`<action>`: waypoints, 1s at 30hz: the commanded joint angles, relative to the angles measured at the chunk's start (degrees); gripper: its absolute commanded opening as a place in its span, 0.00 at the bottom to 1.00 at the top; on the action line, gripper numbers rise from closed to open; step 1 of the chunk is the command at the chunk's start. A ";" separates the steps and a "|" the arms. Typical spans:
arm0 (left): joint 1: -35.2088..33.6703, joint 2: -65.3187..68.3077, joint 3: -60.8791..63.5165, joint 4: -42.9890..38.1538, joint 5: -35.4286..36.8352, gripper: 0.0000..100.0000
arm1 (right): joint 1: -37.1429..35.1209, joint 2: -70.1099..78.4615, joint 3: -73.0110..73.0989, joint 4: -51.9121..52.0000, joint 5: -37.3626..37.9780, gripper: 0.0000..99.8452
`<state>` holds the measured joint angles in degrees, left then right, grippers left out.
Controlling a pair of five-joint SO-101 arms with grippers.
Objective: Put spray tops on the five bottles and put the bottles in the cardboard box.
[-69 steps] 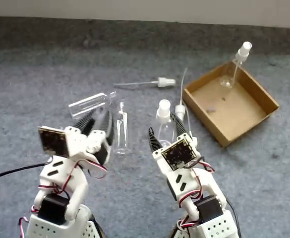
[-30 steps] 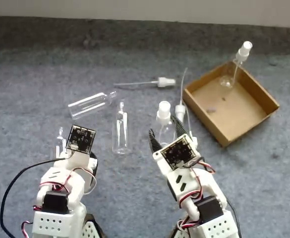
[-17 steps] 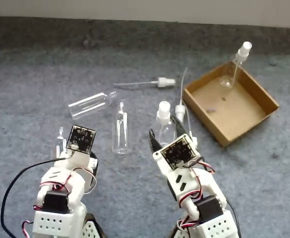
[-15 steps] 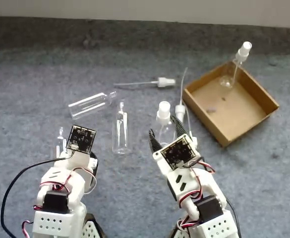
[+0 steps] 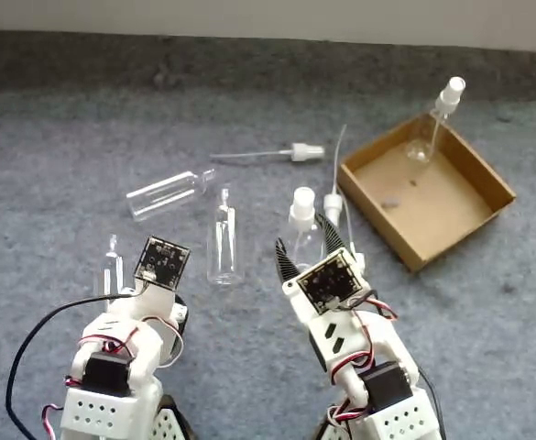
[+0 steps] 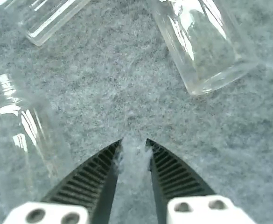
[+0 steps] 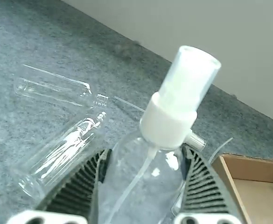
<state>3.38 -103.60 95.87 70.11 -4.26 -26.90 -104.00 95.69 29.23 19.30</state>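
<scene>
My right gripper is shut on an upright clear bottle fitted with a white spray top; in the high view this bottle stands mid-table. My left gripper is drawn back near its base, nearly shut, with bare carpet between its fingers. Beside it lies a topless bottle. Two more topless bottles lie on the carpet. Loose spray tops lie at the centre back and next to the held bottle. The cardboard box holds one capped bottle in its far corner.
Grey carpet covers the table, with a darker strip and a pale wall along the back. The left arm's wrist sits low at the front left. Long thin tubes stick out from the loose spray tops.
The left arm has pulled back from the lying bottles toward its base, and another lying bottle now shows beside it. Its wrist then shifted slightly right. The right arm has kept still.
</scene>
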 commanded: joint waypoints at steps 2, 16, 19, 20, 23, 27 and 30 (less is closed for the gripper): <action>1.63 -0.13 1.19 1.14 -0.53 0.04 | 0.75 -1.36 8.75 -0.31 -0.62 0.10; 18.95 -0.31 1.19 -13.01 -0.53 0.05 | 0.84 -1.36 5.05 -0.40 -10.02 0.10; 25.10 -0.31 1.19 -13.80 -0.35 0.05 | 2.68 -1.36 4.97 -0.75 -10.02 0.10; 26.68 -0.31 1.19 -13.80 -0.35 0.05 | 3.82 -1.36 4.97 -2.24 -10.02 0.10; 30.90 -0.40 1.19 -15.56 -0.26 0.05 | 6.90 -1.36 5.49 -8.66 -10.11 0.10; 35.21 -0.40 1.19 -19.78 -0.26 0.04 | 7.34 -1.36 5.67 -12.70 -10.11 0.10; 37.76 -0.40 1.19 -21.54 -0.26 0.04 | 7.34 -1.36 5.67 -13.93 -10.11 0.10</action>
<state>37.23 -103.60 95.87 51.91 -4.44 -20.57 -104.00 95.69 18.24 9.89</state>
